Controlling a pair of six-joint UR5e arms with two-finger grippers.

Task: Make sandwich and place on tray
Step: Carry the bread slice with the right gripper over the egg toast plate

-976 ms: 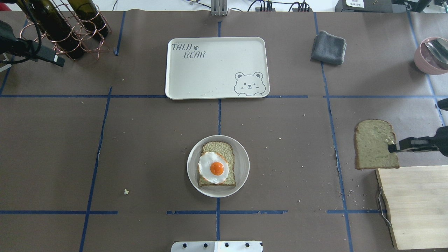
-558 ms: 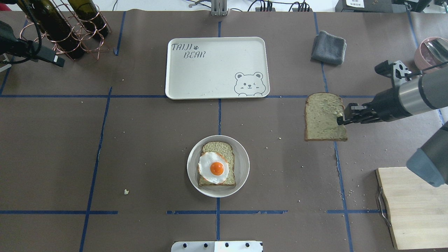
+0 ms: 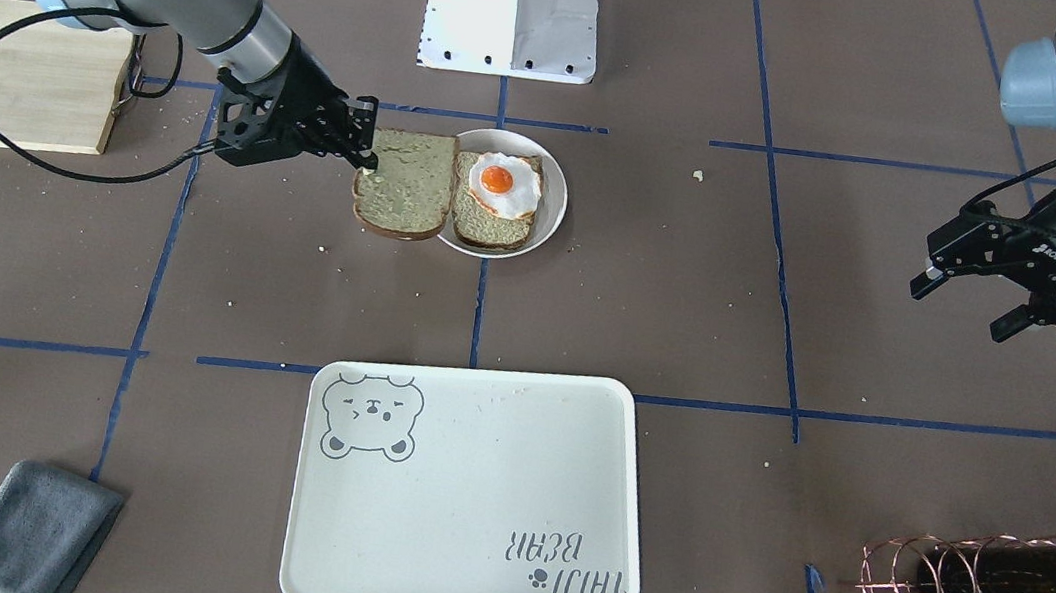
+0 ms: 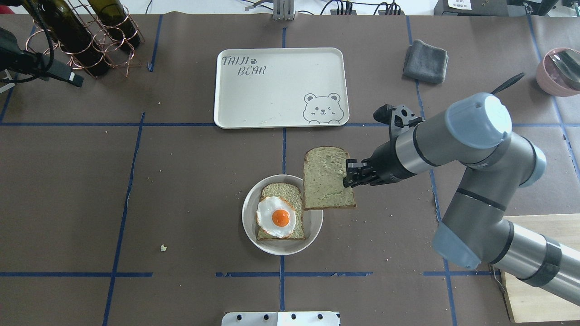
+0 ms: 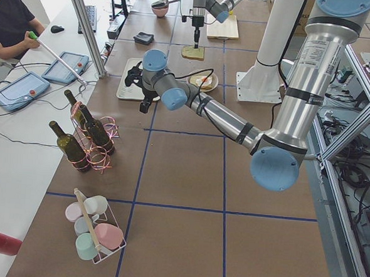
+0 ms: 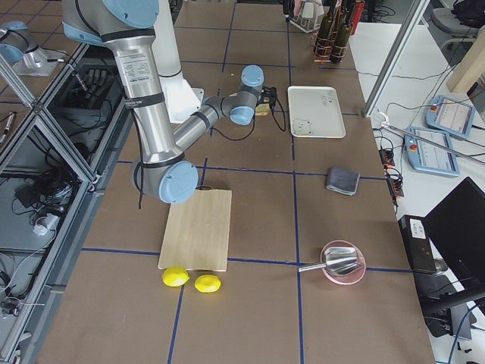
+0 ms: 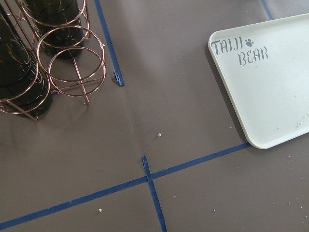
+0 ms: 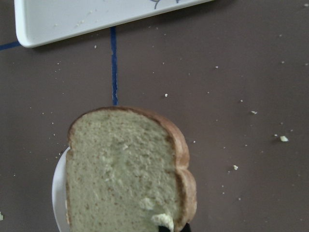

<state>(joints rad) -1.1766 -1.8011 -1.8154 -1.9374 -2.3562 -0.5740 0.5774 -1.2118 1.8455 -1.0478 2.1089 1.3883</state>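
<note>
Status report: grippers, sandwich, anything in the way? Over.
Right gripper shut on top slice, over plate's edge. Left gripper open, empty. Egg on bottom slice, uncovered. Nothing blocking.

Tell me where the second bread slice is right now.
Overhead view: the second slice is held by the right gripper, just right of the plate, overlapping its rim.

"TAIJI BEAR" — lettering on the tray (image 4: 281,90)

A bread slice (image 4: 324,176) overhangs the right rim of the plate (image 4: 316,228), with the tray (image 4: 281,86) behind both.
</note>
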